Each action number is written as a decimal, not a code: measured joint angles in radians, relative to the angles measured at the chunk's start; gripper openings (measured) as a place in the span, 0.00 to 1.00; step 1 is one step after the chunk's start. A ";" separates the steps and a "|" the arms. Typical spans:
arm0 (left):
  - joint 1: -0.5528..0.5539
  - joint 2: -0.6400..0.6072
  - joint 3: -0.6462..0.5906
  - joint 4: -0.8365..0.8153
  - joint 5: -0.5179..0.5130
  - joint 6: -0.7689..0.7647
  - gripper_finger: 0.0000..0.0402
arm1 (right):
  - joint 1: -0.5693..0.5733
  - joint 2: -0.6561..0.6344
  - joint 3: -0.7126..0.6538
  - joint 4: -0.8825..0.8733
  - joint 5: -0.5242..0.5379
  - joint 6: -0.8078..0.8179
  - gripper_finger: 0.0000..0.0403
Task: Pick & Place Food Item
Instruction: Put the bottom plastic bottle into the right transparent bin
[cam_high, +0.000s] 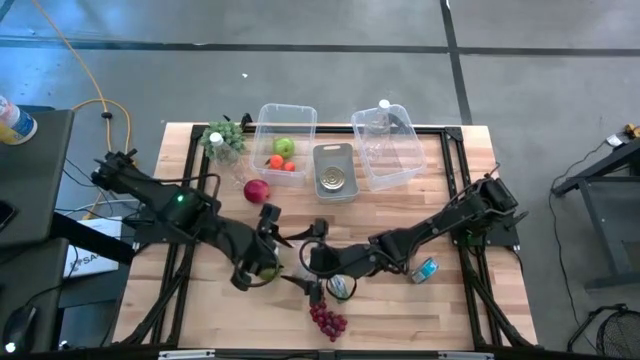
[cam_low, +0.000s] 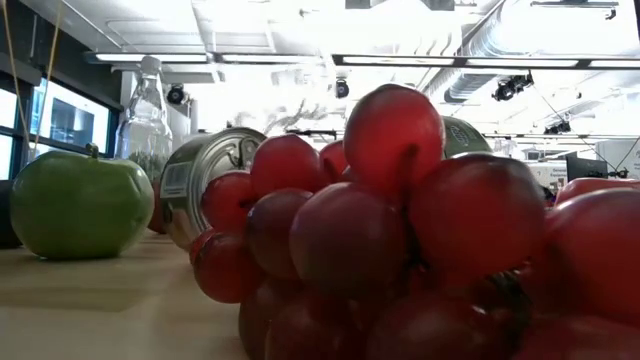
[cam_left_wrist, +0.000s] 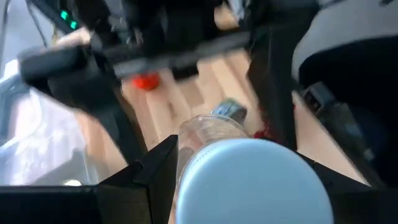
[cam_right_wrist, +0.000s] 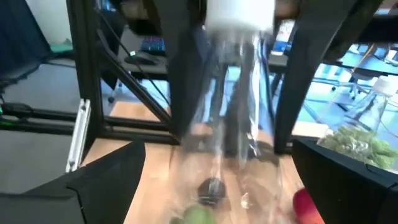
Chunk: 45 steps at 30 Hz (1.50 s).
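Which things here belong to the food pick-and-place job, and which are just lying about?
Job, likely: green apple, red grapes, red apple, green grapes, clear bottle, fruit bin, left gripper, right gripper.
Lying about: tin in grey tray.

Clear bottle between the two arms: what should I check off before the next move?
1. Left end effector closed on the clear bottle: ok.
2. Right end effector open, one finger on each side of the bottle: ok.
3. Right fingers touching the bottle: cannot tell.
4. Table under the bottle free: not ok, the green apple and a can lie close by.
5. Red grapes away from both arms: ok.
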<state>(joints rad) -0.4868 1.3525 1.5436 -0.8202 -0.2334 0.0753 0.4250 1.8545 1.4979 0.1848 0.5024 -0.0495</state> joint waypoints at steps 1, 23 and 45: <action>0.002 0.000 0.000 0.021 0.013 0.009 0.48 | -0.002 0.000 0.000 -0.007 0.004 0.004 0.98; 0.015 0.000 0.000 0.047 0.045 0.022 0.48 | -0.016 0.034 0.002 0.020 -0.005 0.003 0.60; 0.010 0.000 0.000 0.059 0.046 -0.018 0.48 | -0.015 0.032 0.002 0.000 -0.006 -0.002 0.54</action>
<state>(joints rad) -0.4768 1.3529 1.5433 -0.7609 -0.1875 0.0573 0.4099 1.8870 1.5002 0.1852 0.4961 -0.0512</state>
